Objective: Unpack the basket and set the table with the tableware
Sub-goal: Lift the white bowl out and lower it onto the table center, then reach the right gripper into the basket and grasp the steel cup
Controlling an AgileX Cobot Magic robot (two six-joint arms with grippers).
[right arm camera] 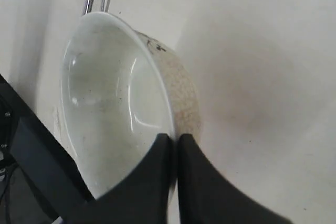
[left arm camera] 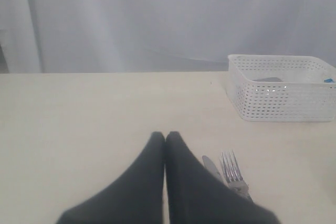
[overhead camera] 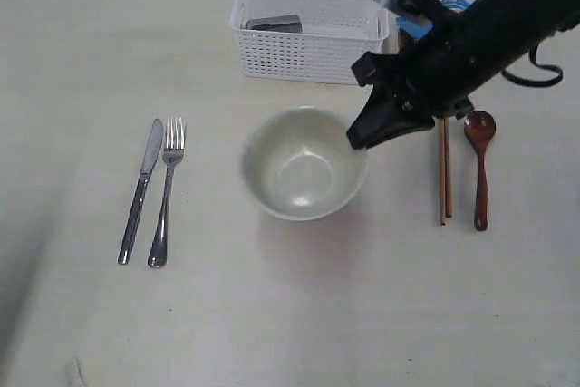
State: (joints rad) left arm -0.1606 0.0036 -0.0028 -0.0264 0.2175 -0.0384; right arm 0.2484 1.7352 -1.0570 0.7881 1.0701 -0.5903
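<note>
The cream bowl (overhead camera: 304,165) hangs in the air over mid-table, and my right gripper (overhead camera: 356,140) is shut on its right rim. In the right wrist view one finger lies inside the bowl (right arm camera: 105,108) and the other outside, so the right gripper (right arm camera: 175,139) pinches the wall. The steel knife (overhead camera: 140,192) and fork (overhead camera: 166,189) lie side by side at the left. Right of the bowl lie the chopsticks (overhead camera: 444,169) and the reddish-brown spoon (overhead camera: 480,169). Behind the bowl stands the white basket (overhead camera: 308,52), with a dark steel item (overhead camera: 274,23) inside. My left gripper (left arm camera: 165,136) is shut and empty, above bare table beside the knife (left arm camera: 211,166) and fork (left arm camera: 232,171).
A blue chip bag (overhead camera: 426,20) shows behind my right arm, next to the basket's right end. The basket (left arm camera: 283,95) stands well ahead of the left gripper. The table (overhead camera: 82,70) is bare at the left and front.
</note>
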